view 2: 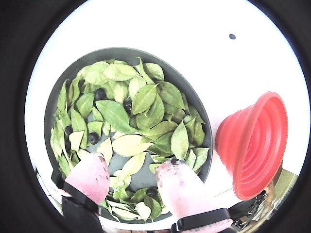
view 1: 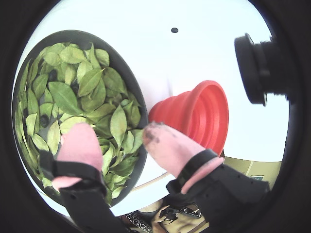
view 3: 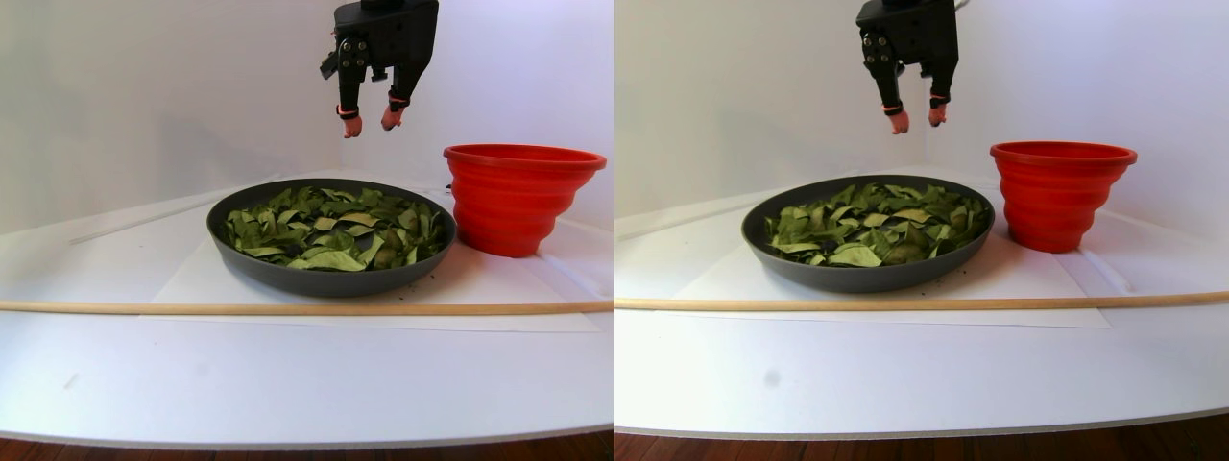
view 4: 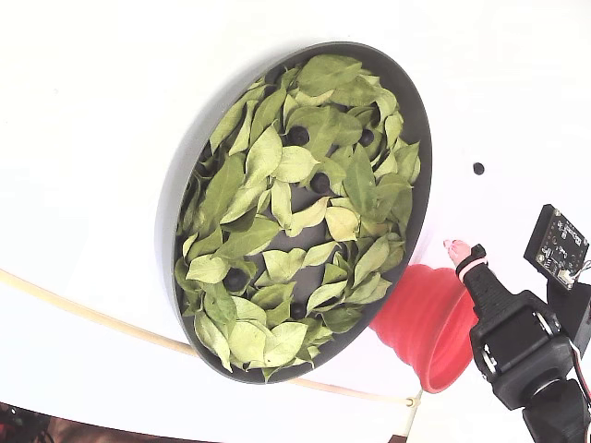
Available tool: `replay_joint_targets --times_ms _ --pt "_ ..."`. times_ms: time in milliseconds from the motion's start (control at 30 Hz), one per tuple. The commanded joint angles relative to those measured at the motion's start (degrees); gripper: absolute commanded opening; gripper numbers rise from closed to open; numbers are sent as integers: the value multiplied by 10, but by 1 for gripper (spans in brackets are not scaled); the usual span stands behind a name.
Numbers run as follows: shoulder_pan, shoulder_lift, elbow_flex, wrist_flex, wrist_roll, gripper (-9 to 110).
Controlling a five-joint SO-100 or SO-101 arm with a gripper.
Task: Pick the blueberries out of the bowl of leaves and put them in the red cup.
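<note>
The dark grey bowl [view 2: 58, 92] is filled with green leaves [view 2: 116, 114], and several dark blueberries [view 2: 93, 138] lie among them; more blueberries [view 4: 297, 135] show in the fixed view. The red cup [view 3: 518, 197] stands upright just right of the bowl [view 3: 317, 279] in the stereo pair view. My gripper [view 3: 368, 123] hangs open and empty high above the bowl's far right part, near the cup. In both wrist views its pink fingertips frame the leaves, gripper [view 1: 116, 130] and gripper [view 2: 131, 165]. One fingertip [view 1: 155, 133] is stained dark.
A thin wooden stick [view 3: 307, 308] lies across the table in front of the bowl. White paper [view 3: 192, 283] lies under the bowl and cup. A tiny black dot [view 4: 478, 169] marks the table beyond the cup. A small camera module [view 4: 557, 245] sticks out beside the gripper.
</note>
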Motion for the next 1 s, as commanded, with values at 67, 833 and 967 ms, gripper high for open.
replay_joint_targets --times_ms 67,833,967 --pt "-12 64 3 -18 8 18" --pt "-62 27 60 -101 23 17" --pt "-65 10 65 -122 23 17"
